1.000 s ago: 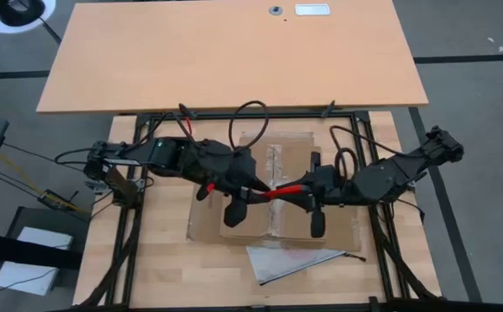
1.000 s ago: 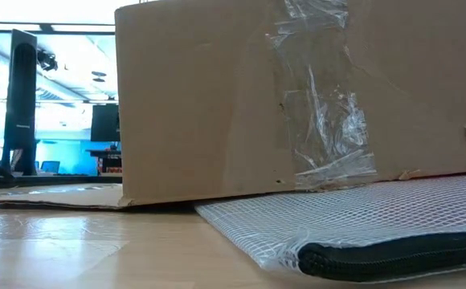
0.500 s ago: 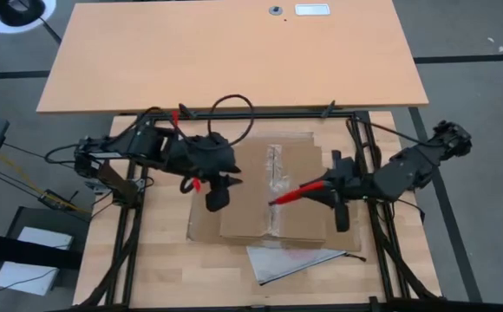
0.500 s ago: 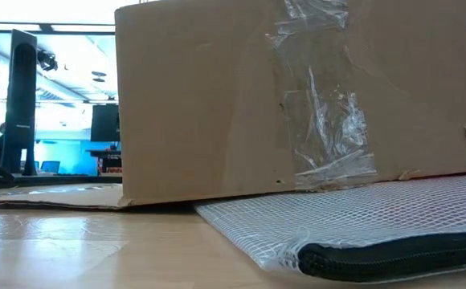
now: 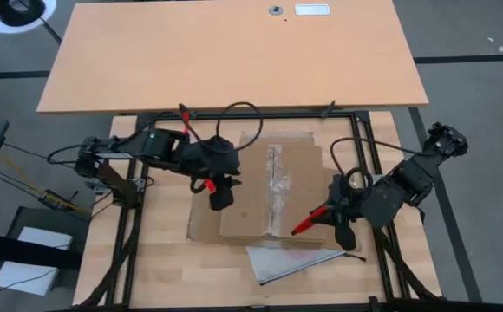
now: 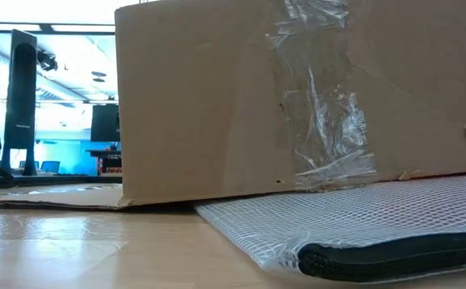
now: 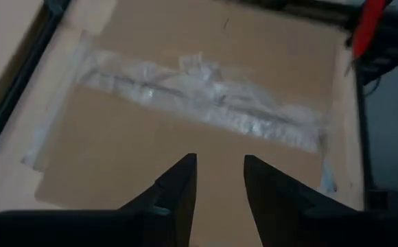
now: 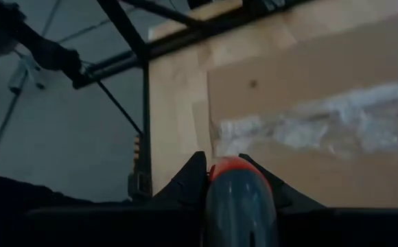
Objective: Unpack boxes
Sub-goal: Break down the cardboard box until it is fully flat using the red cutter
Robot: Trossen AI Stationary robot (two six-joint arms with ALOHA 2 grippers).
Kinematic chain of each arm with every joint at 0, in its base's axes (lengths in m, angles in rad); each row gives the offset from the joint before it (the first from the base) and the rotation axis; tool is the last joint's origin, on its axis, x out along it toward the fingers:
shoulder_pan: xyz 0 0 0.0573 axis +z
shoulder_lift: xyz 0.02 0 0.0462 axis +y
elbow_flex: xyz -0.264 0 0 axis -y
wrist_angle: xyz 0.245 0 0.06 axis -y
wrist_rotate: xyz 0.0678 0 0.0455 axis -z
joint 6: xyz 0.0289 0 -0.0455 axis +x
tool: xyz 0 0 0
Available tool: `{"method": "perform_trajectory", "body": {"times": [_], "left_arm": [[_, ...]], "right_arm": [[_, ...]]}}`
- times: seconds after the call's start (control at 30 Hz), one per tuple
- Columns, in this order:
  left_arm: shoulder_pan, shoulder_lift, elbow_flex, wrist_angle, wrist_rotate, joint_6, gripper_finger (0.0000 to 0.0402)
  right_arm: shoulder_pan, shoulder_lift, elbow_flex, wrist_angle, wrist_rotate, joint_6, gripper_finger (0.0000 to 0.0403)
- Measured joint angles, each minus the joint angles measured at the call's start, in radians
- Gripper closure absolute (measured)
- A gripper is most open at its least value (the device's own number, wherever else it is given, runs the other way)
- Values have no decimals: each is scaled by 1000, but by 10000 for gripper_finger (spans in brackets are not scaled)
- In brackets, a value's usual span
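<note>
The brown cardboard box (image 5: 269, 186) lies on the table with its flaps shut and a strip of clear tape (image 7: 206, 99) down its top seam. Its side wall (image 6: 217, 104) fills the low view. My left gripper (image 5: 221, 196) hovers open over the box's left part, its fingers (image 7: 178, 189) above bare cardboard. My right gripper (image 5: 338, 220) is over the box's near right corner, shut on the red-handled box cutter (image 5: 310, 221). The cutter also shows far off in the left wrist view (image 7: 369, 20). My right gripper pinches the box cutter between its two fingers at the handle's back end (image 8: 232, 171). The red handle (image 5: 316, 217) sticks out past the fingertips, slanting toward the table's left and near edge. It is lifted clear, its tip (image 5: 297, 230) over the box's near right part.
A clear mesh zip bag (image 5: 290, 260) lies on the table against the box's near side, and its dark zip edge (image 6: 394, 257) shows in the low view. A flat cardboard sheet (image 6: 48, 195) lies by the box's left. A larger wooden tabletop (image 5: 234, 52) stands beyond the far edge.
Both grippers were together over the box's middle with the cutter between them. My left gripper drew back toward the table's left. My right gripper carried the cutter right, then toward the near edge, and the cutter swung round from pointing left to pointing left and near.
</note>
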Motion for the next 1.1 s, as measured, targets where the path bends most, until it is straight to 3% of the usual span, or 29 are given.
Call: {"method": "perform_trajectory", "body": {"times": [0.37, 0.6, 0.8, 0.93, 1.1], "left_arm": [[83, 1, -157, 130, 59, 34, 271], [203, 0, -249, 255, 15, 120, 271], [295, 2, -407, 408, 78, 181, 271], [314, 2, -493, 374, 75, 178, 271], [282, -6, -528, 179, 69, 58, 271]], "right_arm": [[97, 43, 0, -31, -80, 167, 347], [104, 160, 0, -68, -203, 199, 347], [87, 258, 0, -138, -240, 221, 347], [66, 297, 0, -235, -216, 259, 347], [28, 283, 0, -322, -203, 255, 347]]}}
